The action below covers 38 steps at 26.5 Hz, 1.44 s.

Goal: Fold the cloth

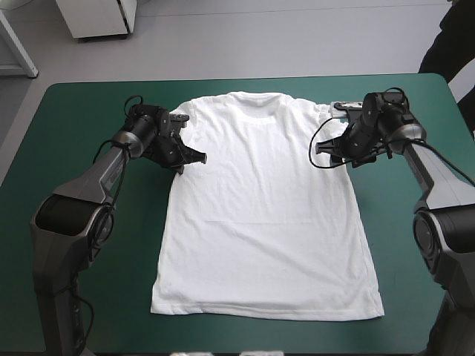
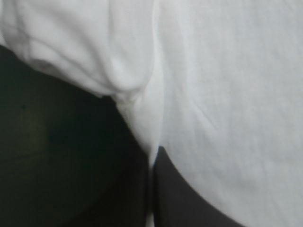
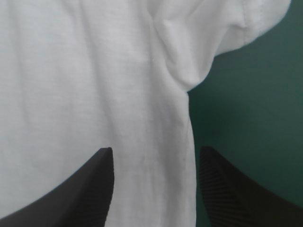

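The T-shirt [image 1: 267, 215] lies spread flat in the middle of the bench [image 1: 82, 104], collar [image 1: 256, 99] toward the far edge and hem [image 1: 267, 311] toward the near one, with only light wrinkles across the body. Our left hand [image 2: 151, 189] is pressed together on the shirt's side edge just below the left sleeve [image 2: 71, 52], and a thin strip of white runs between its black fingers. Our right hand [image 3: 155, 153] is spread and grips nothing. One of its fingers sits over the cloth and the other over the teal-green cover [image 3: 255, 109], so the side edge under the right sleeve [image 3: 236, 28] lies between them.

We judge the step in hand to be taking matching grips at both underarms before the first fold. To do it well, we should bring the right hand together on the edge at the same height as the left, so the fold line can run straight across the shirt. We want both layers in the pinch, not the top one alone, and only a small bite of cloth, so nothing bunches at the seam. Once both hands hold, we should lift them together and level, keeping the cloth lightly taut between them. An uneven lift would likely skew the body and drag the free hem out of line
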### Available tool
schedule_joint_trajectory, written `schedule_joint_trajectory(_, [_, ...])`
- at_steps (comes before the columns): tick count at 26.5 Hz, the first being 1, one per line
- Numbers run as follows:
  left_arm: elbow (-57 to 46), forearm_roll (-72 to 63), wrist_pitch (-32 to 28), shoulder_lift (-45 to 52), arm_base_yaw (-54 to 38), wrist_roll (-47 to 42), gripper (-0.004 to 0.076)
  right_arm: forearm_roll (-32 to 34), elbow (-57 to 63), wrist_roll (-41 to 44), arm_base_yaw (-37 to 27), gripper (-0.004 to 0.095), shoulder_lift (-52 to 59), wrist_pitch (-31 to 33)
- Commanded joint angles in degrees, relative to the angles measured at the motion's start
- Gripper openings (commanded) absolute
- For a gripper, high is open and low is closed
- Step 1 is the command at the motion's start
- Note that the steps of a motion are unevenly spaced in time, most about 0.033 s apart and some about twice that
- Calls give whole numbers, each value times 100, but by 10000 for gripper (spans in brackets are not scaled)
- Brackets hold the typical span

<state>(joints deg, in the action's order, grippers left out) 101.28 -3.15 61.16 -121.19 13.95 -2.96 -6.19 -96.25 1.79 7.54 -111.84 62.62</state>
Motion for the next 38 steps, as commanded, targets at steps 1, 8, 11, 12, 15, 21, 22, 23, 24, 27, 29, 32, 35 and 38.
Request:
schedule_joint_trajectory(1, [83, -117, -59, 185, 14, -18, -10, 15, -198, 23, -1, 509, 63, -253])
schedule_joint_trajectory(8, [83, -81, -70, 185, 14, -18, -10, -6, -198, 112, -1, 508, -322, -441])
schedule_joint_trajectory(11, [83, -92, -70, 185, 14, -18, -10, -35, -198, 234, -1, 453, -456, -429])
schedule_joint_trajectory(12, [83, -92, -70, 185, 14, -18, -10, -49, -201, 255, -1, 413, -504, -408])
schedule_joint_trajectory(15, [83, -124, -57, 185, 14, -18, -10, -93, -201, 255, -1, 227, -596, -315])
schedule_joint_trajectory(21, [83, -357, 46, 258, 14, -3, -10, -117, -235, 144, -1, -17, -524, -146])
schedule_joint_trajectory(22, [83, -357, 84, 310, 14, -3, -10, -117, -235, 122, -1, -17, -461, -136])
schedule_joint_trajectory(23, [83, -357, 114, 384, 14, -3, -10, -117, -241, 109, -1, -17, -406, -136])
schedule_joint_trajectory(24, [83, -316, 170, 575, 14, -3, -10, -117, -241, 83, -1, -17, -212, -171])
schedule_joint_trajectory(27, [83, -316, 183, 937, 14, 101, -10, -107, -339, 33, -1, -17, 173, -189])
schedule_joint_trajectory(29, [83, -316, 183, 1363, 14, 102, -10, -69, -525, -6, -1, -17, 575, -189])
schedule_joint_trajectory(32, [83, -316, 183, 1825, 14, 126, -10, -17, -800, -6, -1, -17, 973, -146])
schedule_joint_trajectory(35, [213, -316, 196, 2443, 14, 155, -10, 9, -1250, -6, -1, -17, 1554, -81])
schedule_joint_trajectory(38, [719, -316, 208, 2861, 14, 228, -10, 9, -1580, -39, -1, -17, 2050, 31])
